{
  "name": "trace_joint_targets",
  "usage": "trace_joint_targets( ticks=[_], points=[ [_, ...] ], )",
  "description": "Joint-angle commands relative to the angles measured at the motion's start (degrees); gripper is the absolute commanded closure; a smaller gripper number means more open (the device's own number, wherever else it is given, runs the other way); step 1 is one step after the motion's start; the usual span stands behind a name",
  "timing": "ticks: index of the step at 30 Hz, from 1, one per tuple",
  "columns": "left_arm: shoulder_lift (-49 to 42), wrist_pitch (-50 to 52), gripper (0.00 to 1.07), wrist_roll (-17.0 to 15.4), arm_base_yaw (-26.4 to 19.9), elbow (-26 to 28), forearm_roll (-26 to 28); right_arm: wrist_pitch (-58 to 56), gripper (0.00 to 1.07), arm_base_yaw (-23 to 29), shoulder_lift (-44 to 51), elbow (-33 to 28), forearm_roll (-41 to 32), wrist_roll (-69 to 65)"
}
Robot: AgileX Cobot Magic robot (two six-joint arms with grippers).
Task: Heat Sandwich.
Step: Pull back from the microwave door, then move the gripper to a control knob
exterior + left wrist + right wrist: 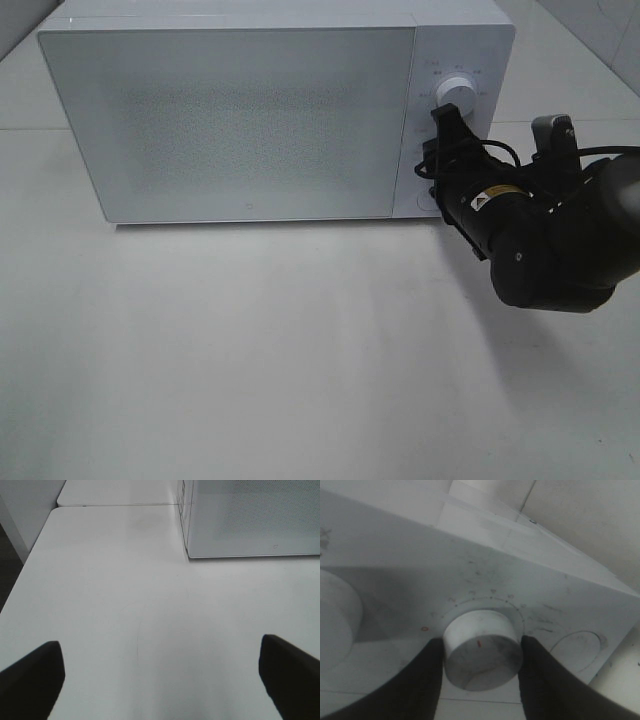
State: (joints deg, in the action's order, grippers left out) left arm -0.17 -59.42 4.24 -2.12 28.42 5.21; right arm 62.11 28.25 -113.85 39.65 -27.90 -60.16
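I'm clamping the right claw (pixel 482 652) on the microwave's (pixel 470 30) lower dial (pixel 481 642).
I'm pinching the dial by its sides so it can be twisted to start the heating. The wrist view is showing that grip, while the high view is hiding it behind the arm. The left claw (pixel 160 680) is hanging released over the surface (pixel 125 580). The sandwich isn't showing anywhere; I'm guessing it's sitting behind the shut door (pixel 230 130).
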Motion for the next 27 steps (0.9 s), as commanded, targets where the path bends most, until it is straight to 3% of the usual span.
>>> trace_joint_targets(
  ticks=[1,15,27],
  points=[
    [-1.6,0.52,0.05,-0.29,-0.06,-0.17,0.11,13.12,0.89,-0.17,0.74,1.78,-1.03,-7.91],
    [-1.6,0.52,0.05,-0.29,-0.06,-0.17,0.11,15.64,0.88,-0.17,0.29,1.78,-7.1,-31.17],
    [-1.6,0.52,0.05,-0.29,-0.06,-0.17,0.11,15.58,0.86,-0.17,0.29,1.78,-6.93,-31.46]
  ],
)
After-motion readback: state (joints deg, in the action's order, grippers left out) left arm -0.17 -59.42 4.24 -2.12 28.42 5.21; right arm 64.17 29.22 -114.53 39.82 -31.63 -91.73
